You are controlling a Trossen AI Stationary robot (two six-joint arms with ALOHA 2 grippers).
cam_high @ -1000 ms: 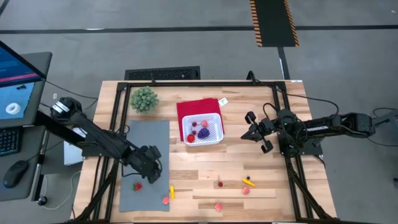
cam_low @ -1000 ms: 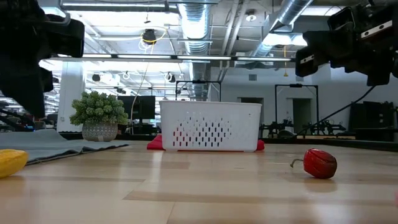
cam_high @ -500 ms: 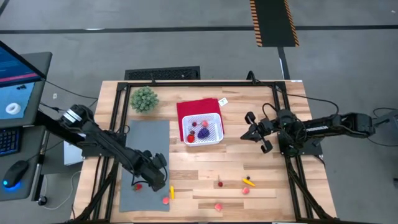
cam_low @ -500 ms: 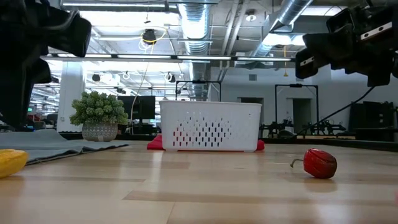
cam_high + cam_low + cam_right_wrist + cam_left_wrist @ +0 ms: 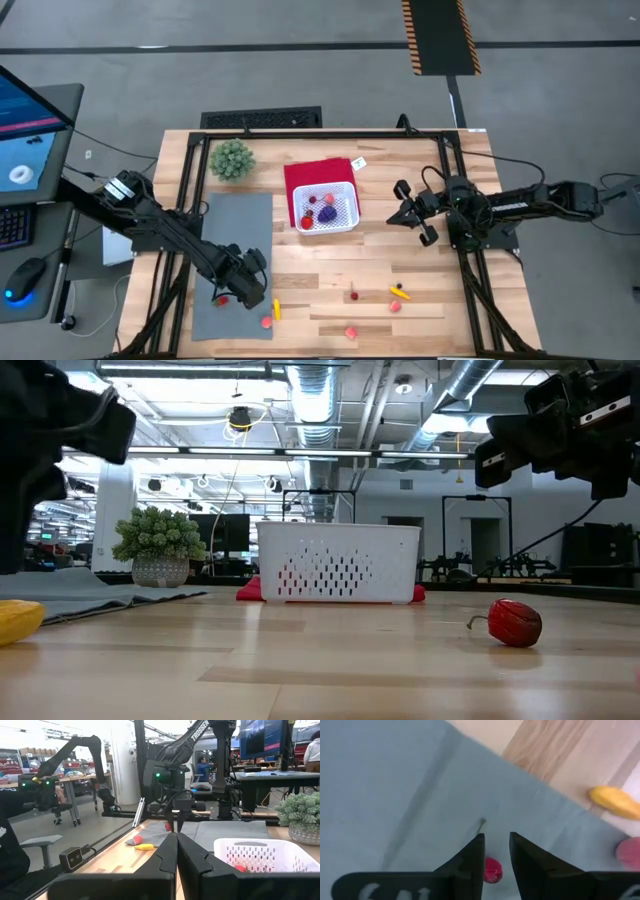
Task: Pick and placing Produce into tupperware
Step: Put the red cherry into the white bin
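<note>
Over the near left of the table [image 5: 420, 265], on the grey mat [image 5: 235, 225], the left gripper [image 5: 243, 290] points down at a small red piece of produce [image 5: 492, 870], fingers parted just a little with the piece sitting between the tips (not clearly clamped, so I cannot tell if it is gripped). Just right of it, a yellow piece [image 5: 277, 310] lies on the wood off the mat's edge, and a pink piece [image 5: 266, 322] sits on the mat's near right corner. More produce is scattered on the near wood: a dark red piece [image 5: 353, 295], a yellow piece [image 5: 400, 292], two pink ones [image 5: 395, 307] [image 5: 351, 331]. White tupperware [image 5: 326, 209] sits mid-table on a red cloth [image 5: 310, 172], holding red, pink and purple pieces. Green plant [image 5: 231, 159] stands far left. Right gripper [image 5: 408, 212] waits right of the tupperware, raised, fingers closed together and empty.
</note>
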